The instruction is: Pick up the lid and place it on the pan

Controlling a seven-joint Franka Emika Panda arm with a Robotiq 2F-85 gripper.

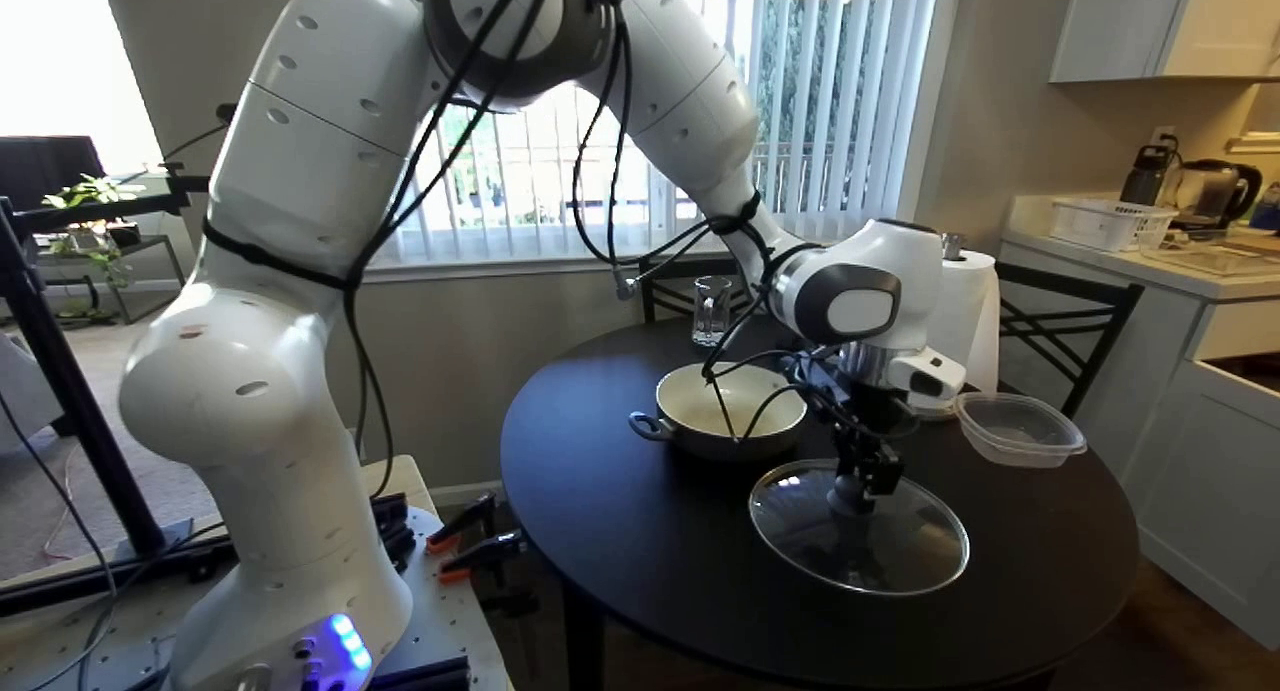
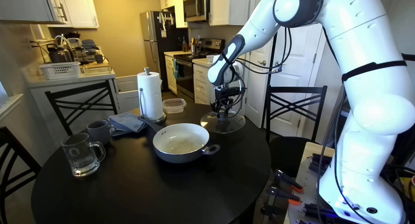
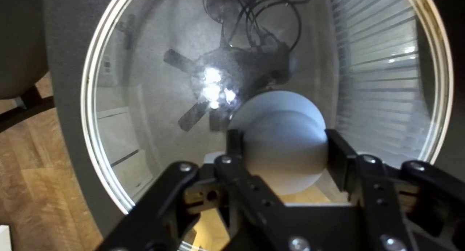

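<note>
The glass lid (image 1: 905, 556) with its metal rim is on or just over the dark table; I cannot tell if it touches. It also shows in the exterior view (image 2: 227, 127) and fills the wrist view (image 3: 152, 94). My gripper (image 1: 868, 476) points down at its centre, also in the exterior view (image 2: 222, 111). In the wrist view both fingers of the gripper (image 3: 281, 145) press the sides of the round knob (image 3: 287, 153). The pan (image 1: 683, 396) stands uncovered beside the lid, cream inside; it shows wholly in the exterior view (image 2: 180, 157), with a long handle and a small loop handle.
A paper towel roll (image 2: 150, 96), a clear plastic container (image 2: 174, 106), a blue cloth (image 2: 127, 123), a grey mug (image 2: 98, 132) and a glass mug (image 2: 81, 156) stand round the pan. The table edge (image 3: 69, 145) runs close to the lid. Chairs surround the table.
</note>
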